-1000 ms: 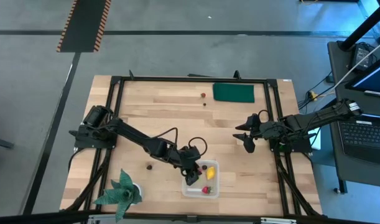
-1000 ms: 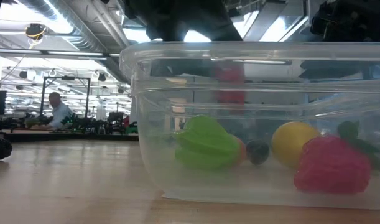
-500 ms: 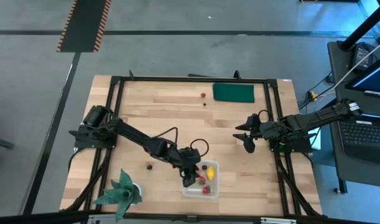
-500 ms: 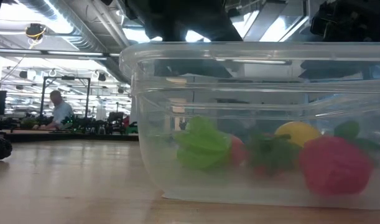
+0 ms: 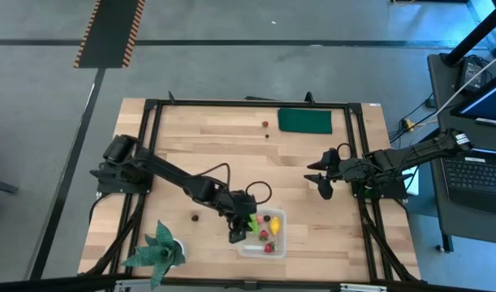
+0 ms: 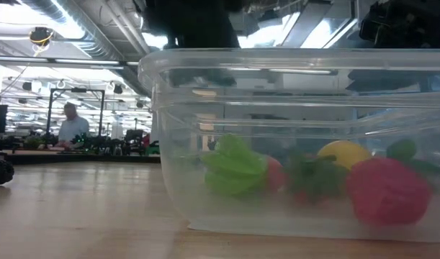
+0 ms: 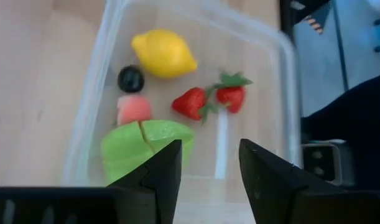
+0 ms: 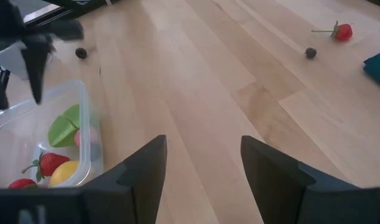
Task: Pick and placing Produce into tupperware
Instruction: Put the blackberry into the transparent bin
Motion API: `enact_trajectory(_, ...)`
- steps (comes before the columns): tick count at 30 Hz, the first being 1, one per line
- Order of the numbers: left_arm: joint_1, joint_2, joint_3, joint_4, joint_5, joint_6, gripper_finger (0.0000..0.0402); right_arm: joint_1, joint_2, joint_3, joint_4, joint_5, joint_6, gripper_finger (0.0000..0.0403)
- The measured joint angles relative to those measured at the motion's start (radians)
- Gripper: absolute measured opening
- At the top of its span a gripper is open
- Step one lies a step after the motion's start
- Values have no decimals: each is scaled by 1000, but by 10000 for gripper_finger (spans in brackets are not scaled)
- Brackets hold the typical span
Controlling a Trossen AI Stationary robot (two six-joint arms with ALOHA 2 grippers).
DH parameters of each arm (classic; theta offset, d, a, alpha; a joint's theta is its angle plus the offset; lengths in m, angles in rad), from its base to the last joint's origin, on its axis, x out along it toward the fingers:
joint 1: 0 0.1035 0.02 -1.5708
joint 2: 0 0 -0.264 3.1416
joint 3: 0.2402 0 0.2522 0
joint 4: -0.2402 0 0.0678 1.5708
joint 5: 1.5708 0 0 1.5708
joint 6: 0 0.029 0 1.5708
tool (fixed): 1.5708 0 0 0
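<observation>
Left gripper (image 5: 238, 236) sits at the left edge of the clear rounded-square plastic tupperware (image 5: 278, 246), near the table's front edge; fingers (image 7: 162, 171) parted, nothing between them. Left wrist view looks straight into the tub: yellow lemon-shaped toy (image 7: 163, 54), small dark berry (image 7: 130, 78) just beside it, pink round piece (image 7: 134, 109) touching the light green split piece (image 7: 145, 144), and two red strawberries with green leaves (image 7: 208, 102) side by side near the middle.

Low view through the tub wall shows the same contents resting on the floor of the container (image 6: 292, 137): green piece (image 6: 234, 167) at one side, lemon (image 6: 346, 153) behind, a large pink-red berry (image 6: 387, 193) closest to the lens.

Still loose on the wooden table (image 5: 215, 146): one tiny dark berry (image 5: 195, 216) left of the tub, plus a small red strawberry (image 5: 265, 125) and another dark berry (image 5: 267, 135) near the dark green rectangular pad (image 5: 305, 121) at the back.

Right gripper (image 5: 324, 188) hangs over the table's right side, well apart from the tub, fingers (image 8: 146, 168) spread and empty.

Teal leafy plant (image 5: 157, 251) at front left corner.
</observation>
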Motion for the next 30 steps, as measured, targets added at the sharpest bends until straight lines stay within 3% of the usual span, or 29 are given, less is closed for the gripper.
enact_trajectory(8, 14, -145, 0, -157, -3, 55, 159, -2, 0, 0, 1, 3, 1, 208)
enact_trajectory(15, 32, -172, 1, -200, -33, 79, 162, -3, 0, 0, 2, 3, 2, 208)
enact_trajectory(22, 115, -185, 0, -316, 149, 176, 158, -3, 0, 0, 2, 4, 57, 208)
enact_trajectory(30, 152, -184, 1, -347, 227, 293, 164, -3, 0, 0, 1, 4, 109, 208)
